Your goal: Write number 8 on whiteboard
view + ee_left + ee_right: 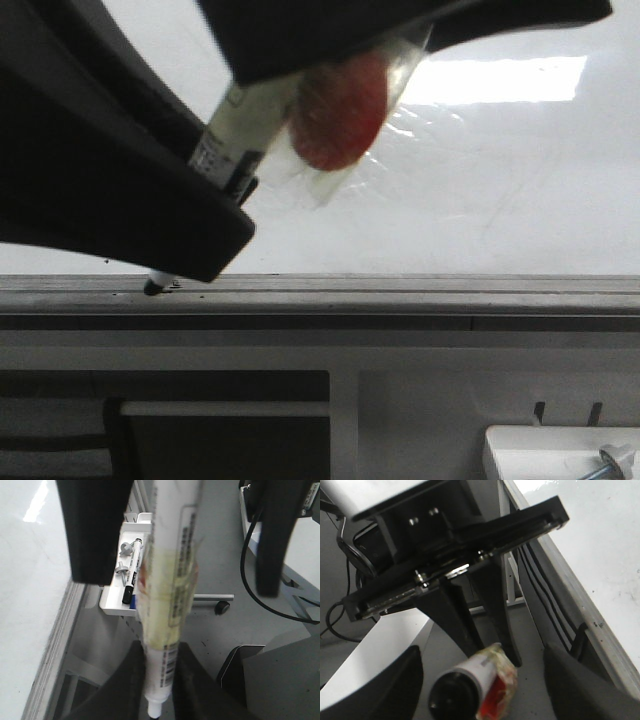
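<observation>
The left hand (159, 680) pinches a white marker (170, 595), whose black tip (154, 287) is in the air in front of the whiteboard's (480, 190) grey tray ledge (400, 290). No drawn 8 shows on the whiteboard. The right hand (480, 680) is spread, apart from the marker.

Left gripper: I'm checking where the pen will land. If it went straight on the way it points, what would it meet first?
Probably the grey metal tray ledge of the glossy whiteboard: the left gripper holds the white marker, whose black tip is in the air, short of that ledge.
</observation>
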`<state>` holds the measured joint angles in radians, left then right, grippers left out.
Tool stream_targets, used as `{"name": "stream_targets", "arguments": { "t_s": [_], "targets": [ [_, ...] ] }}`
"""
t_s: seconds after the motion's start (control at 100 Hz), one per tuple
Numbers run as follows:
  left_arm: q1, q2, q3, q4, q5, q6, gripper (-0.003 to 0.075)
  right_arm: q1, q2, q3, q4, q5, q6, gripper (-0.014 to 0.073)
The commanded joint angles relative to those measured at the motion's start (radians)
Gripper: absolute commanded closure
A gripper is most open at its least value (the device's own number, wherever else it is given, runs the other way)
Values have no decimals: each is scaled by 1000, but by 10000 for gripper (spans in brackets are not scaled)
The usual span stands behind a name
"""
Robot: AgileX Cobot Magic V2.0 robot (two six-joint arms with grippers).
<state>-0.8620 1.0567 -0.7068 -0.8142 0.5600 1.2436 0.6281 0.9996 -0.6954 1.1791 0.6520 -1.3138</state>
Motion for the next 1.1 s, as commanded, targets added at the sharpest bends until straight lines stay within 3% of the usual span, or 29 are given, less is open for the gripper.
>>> {"name": "stream_targets", "arguments": {
  "t_s": [0.0,0.1,0.22,0.33,0.5,0.57,0.77,0.89,1.01,1.09],
  "targets": [
    [-7,-17,-34,-41,-30,-1,741,17,3,-35,49,-48,-16,209],
    [-7,-17,-34,-41,-30,-1,741,23,5,-35,51,-76,-16,386],
    [-7,-17,-34,-41,-32,-3,740,23,5,-35,49,-76,-16,666],
    [-7,-17,-34,-58,-45,-3,673,23,5,-35,47,-84,-16,650],
    [-1,-39,-34,-74,-94,-95,327,23,-37,-35,-36,-172,-16,634],
    [22,-81,-34,-74,-96,-144,253,23,-80,-33,-104,-198,-16,634],
    [162,-319,9,-59,-106,-260,262,23,-262,46,-224,-317,-16,634],
    [269,-497,80,-59,-136,-321,274,23,-365,141,-232,-471,-16,634],
    [354,-631,163,-61,-170,-327,353,23,-394,214,-232,-652,-16,636],
    [397,-691,216,-90,-196,-327,448,23,-371,216,-232,-700,-16,637]
  ]
}}
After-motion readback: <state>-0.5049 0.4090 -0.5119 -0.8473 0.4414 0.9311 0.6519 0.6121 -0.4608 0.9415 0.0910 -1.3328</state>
